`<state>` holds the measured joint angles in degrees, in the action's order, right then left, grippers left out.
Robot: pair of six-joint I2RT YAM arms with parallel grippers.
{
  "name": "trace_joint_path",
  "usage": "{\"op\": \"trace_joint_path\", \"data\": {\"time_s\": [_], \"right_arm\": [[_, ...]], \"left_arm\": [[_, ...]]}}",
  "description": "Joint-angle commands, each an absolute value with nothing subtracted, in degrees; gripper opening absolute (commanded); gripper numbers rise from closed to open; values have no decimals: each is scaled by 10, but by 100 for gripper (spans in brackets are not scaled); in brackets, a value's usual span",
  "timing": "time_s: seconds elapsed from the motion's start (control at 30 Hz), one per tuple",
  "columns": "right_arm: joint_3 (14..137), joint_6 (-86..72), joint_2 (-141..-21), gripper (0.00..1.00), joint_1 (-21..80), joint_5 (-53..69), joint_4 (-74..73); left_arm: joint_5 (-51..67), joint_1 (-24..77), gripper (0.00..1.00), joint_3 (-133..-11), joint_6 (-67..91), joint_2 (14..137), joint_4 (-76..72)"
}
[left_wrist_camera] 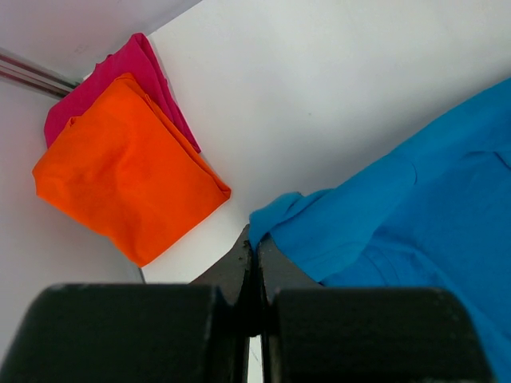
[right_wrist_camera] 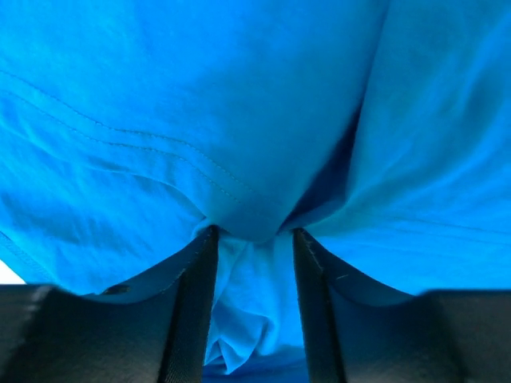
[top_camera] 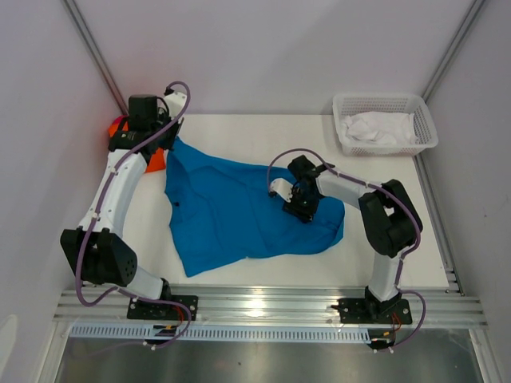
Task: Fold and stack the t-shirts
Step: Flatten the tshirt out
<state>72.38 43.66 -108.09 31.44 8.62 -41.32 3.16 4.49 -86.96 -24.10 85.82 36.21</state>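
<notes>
1. We see the left arm (top_camera: 120, 187) stretched from its base along the left edge of the blue t-shirt (top_camera: 231, 207), with its wrist bent over the shirt's far-left corner.
2. The left fingers (left_wrist_camera: 235, 271) are pressed flat together. The bunched corner of the blue t-shirt sits right at their tips and looks pinched there.
3. The right arm (top_camera: 387, 219) has its elbow folded out past the blue t-shirt's right edge. Its forearm reaches left over the shirt's right half, with the wrist pointing down onto the cloth.
4. The right fingers (right_wrist_camera: 196, 287) stand apart, one on each side of a raised fold of the blue t-shirt that fills the gap between them.
5. We count three t-shirts. The blue one lies spread and rumpled on the white worktop (top_camera: 263, 136).
6. The orange t-shirt (left_wrist_camera: 128, 167) is folded and lies on top of the folded pinkish-red t-shirt (left_wrist_camera: 120, 68). This stack sits just beyond the blue t-shirt's far-left corner, not touching it.
7. We count one white basket (top_camera: 379, 96), well apart from the blue t-shirt, beyond its far-right side. It holds some white cloth (top_camera: 379, 128).
</notes>
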Motion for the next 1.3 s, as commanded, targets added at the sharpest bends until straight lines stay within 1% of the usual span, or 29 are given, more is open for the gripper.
{"op": "trace_joint_path", "data": {"time_s": [0.0, 0.07, 0.23, 0.43, 0.63, 1.0, 1.17, 1.27], "right_arm": [[725, 433, -1063, 50, 316, 71, -395], [732, 434, -1058, 55, 314, 65, -400], [784, 437, -1035, 61, 294, 93, -448], [816, 437, -1031, 62, 287, 94, -457], [821, 439, -1069, 58, 287, 98, -447], [804, 428, -1092, 57, 308, 109, -435], [802, 425, -1097, 47, 313, 110, -433], [799, 425, -1101, 47, 315, 108, -432]], "left_arm": [[31, 48, 0, -868, -251, 836, 341], [31, 48, 0, -867, -250, 836, 341], [33, 48, 0, -867, -250, 838, 342], [34, 48, 0, -867, -248, 842, 341], [33, 48, 0, -862, -250, 839, 342], [33, 48, 0, -847, -251, 837, 336], [32, 48, 0, -846, -253, 836, 335], [31, 48, 0, -843, -253, 835, 334]]}}
